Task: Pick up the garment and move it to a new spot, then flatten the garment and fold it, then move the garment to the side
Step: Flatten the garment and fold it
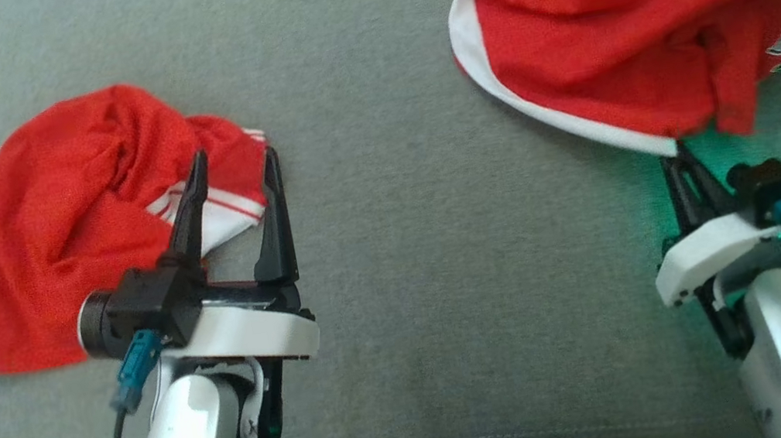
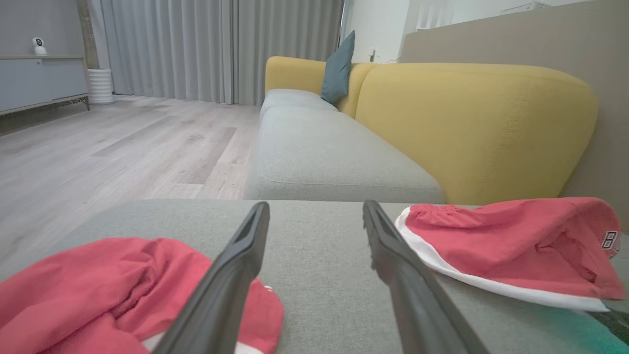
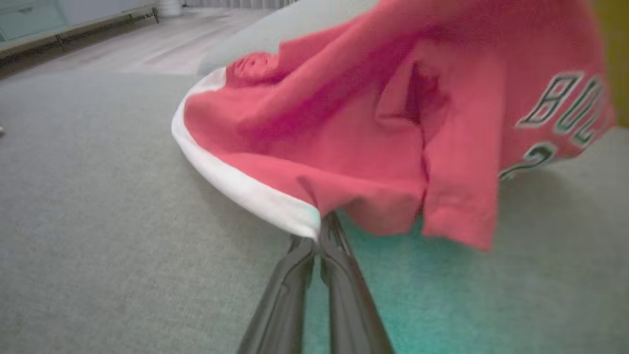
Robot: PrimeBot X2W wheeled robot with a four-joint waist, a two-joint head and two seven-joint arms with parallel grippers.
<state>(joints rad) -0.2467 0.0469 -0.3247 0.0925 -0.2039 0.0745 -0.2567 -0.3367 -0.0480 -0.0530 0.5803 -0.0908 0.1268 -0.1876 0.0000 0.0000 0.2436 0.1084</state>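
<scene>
Right jaws' tips beneath blurred red garment (image 3: pixel 344 128).

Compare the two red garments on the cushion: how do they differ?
The left garment is a crumpled heap with thin striped trim; the right garment shows a broad white band and lettering. The right gripper is shut on the right garment's edge; the open left gripper leaves the left garment unheld. Both are red.

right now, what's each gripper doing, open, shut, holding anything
left gripper: open, holding nothing.
right gripper: shut on the white hem of the red garment on its side.
</scene>
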